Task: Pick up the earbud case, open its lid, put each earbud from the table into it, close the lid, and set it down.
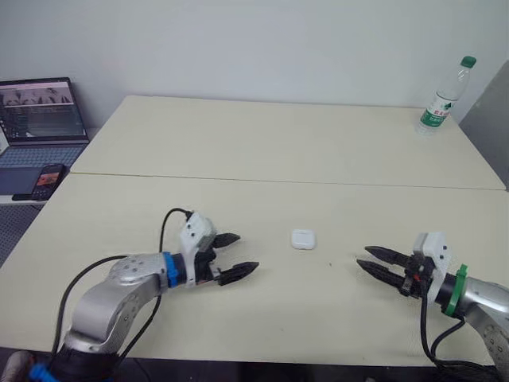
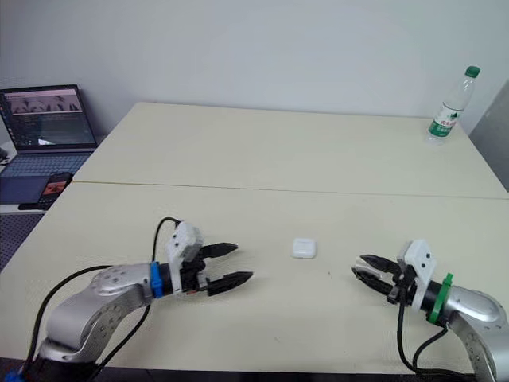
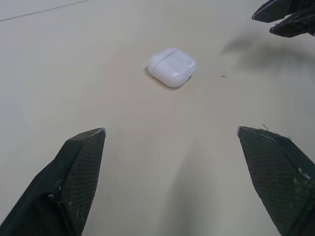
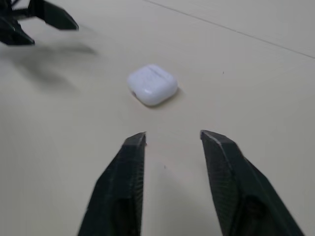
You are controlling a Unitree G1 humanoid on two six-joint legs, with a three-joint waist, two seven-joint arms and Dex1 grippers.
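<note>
1. The white earbud case (image 2: 303, 248) sits flat on the table (image 2: 278, 151), between the two tools and touching neither. The lid looks shut, but it's tiny here, so don't quote me.
2. The left tool (image 2: 242, 263) is near the case, fingers spread wide, holding nothing.
3. The right tool (image 2: 358, 265) points at the case from the other side, fingers parted less, also holding nothing.
4. A green-capped water bottle (image 2: 451, 106) stands upright at the table's far right corner.
5. Off the left edge there's an open laptop (image 2: 48, 119), with a phone (image 2: 54, 187) just beside it.
</note>
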